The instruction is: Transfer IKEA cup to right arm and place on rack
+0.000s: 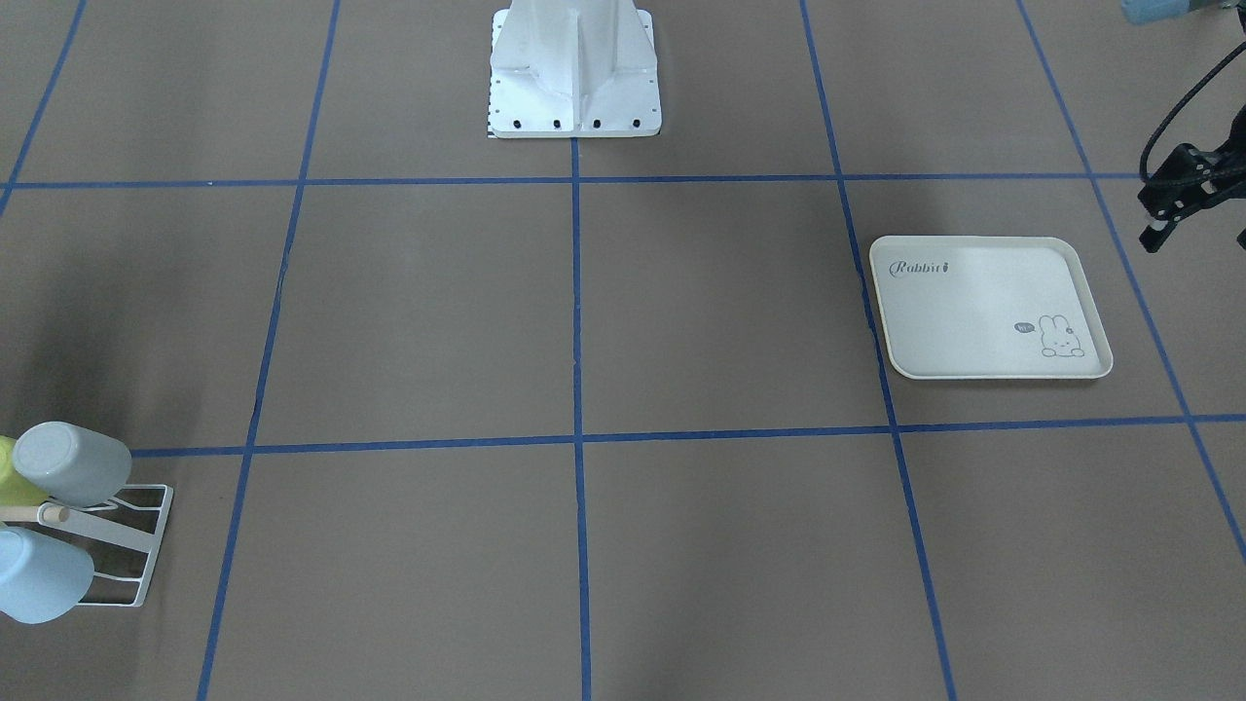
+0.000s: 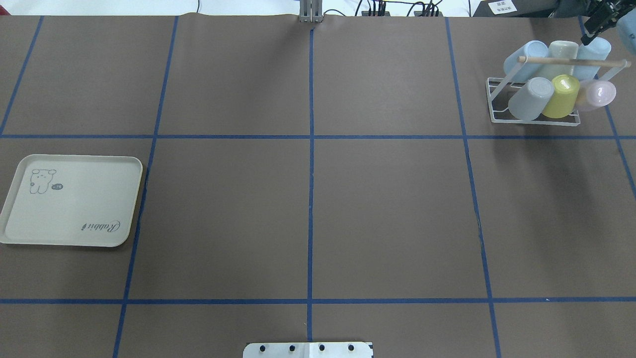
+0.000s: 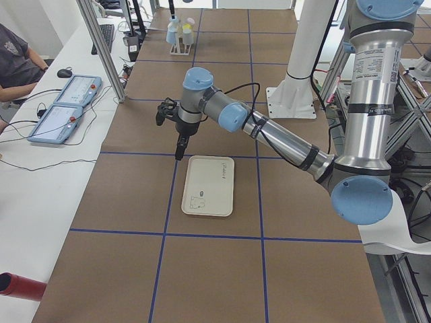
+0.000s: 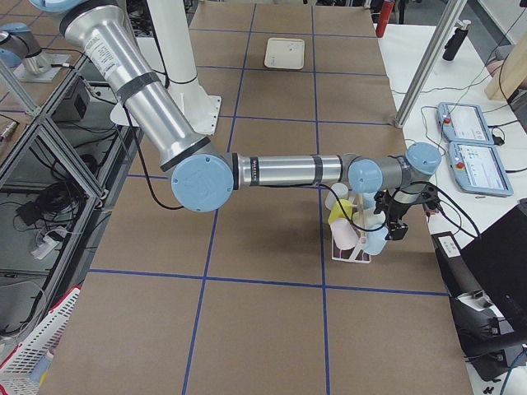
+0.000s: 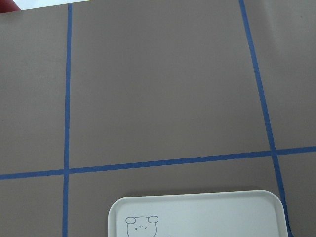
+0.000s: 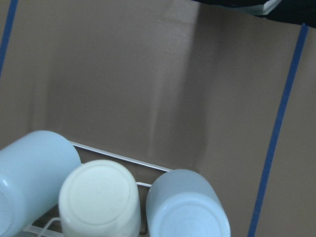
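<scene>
Hovering at upper right, the right gripper (image 2: pixel 594 27) crowds the rack (image 2: pixel 571 61); a careless retreat could dislodge the light-blue cup (image 2: pixel 594 51); grip state open, likewise the left gripper (image 1: pixel 1165 216).

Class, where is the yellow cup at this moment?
In the overhead view the yellow cup sits far right, on the rack, between a grey cup and a pink cup.

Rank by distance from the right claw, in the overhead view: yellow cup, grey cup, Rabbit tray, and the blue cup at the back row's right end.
1. Blue cup, back row of the rack, right end, next to the right claw.
2. Yellow cup, front row, middle.
3. Grey cup, front row, left end.
4. Rabbit tray, table's far left side.
</scene>
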Controlling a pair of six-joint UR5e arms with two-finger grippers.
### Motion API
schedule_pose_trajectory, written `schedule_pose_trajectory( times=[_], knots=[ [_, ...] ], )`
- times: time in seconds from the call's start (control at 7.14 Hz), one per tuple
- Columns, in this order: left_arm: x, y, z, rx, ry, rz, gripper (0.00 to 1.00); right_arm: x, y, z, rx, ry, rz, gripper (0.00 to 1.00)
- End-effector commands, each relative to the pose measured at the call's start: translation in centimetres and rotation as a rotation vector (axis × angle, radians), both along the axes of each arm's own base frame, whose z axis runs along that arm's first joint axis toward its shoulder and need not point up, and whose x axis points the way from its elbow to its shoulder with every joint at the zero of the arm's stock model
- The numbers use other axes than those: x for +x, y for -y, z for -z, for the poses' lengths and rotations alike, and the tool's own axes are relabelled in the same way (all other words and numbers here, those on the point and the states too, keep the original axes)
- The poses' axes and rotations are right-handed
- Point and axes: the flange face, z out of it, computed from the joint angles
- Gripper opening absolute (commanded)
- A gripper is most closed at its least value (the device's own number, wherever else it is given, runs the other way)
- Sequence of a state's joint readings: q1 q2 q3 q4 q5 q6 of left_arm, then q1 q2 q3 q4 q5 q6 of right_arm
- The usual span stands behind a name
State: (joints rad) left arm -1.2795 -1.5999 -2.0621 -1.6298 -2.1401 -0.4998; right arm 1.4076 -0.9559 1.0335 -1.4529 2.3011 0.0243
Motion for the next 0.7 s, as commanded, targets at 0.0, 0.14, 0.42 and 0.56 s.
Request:
schedule_pose_trajectory(
  times=[0.0,0.14,0.42,0.56],
  knots=[
    [-0.3,-0.2,-0.2,0.01,-0.004,-0.025,1.0,3.2,-0.3,4.3,0.048,0.044,-0.037,0.99],
    [-1.1,-0.1,-0.6,0.034,0.015,-0.047,1.0,6.6,-2.0,5.4,0.051,0.068,-0.073,0.99],
    [-3.6,-1.2,-3.8,0.0,-0.024,-0.103,1.0,9.5,-10.6,2.3,0.059,0.065,-0.103,0.99],
    [-5.1,-0.9,-5.5,-0.018,-0.055,-0.111,1.0,11.1,-14.5,1.0,0.057,0.066,-0.127,0.99]
  ],
)
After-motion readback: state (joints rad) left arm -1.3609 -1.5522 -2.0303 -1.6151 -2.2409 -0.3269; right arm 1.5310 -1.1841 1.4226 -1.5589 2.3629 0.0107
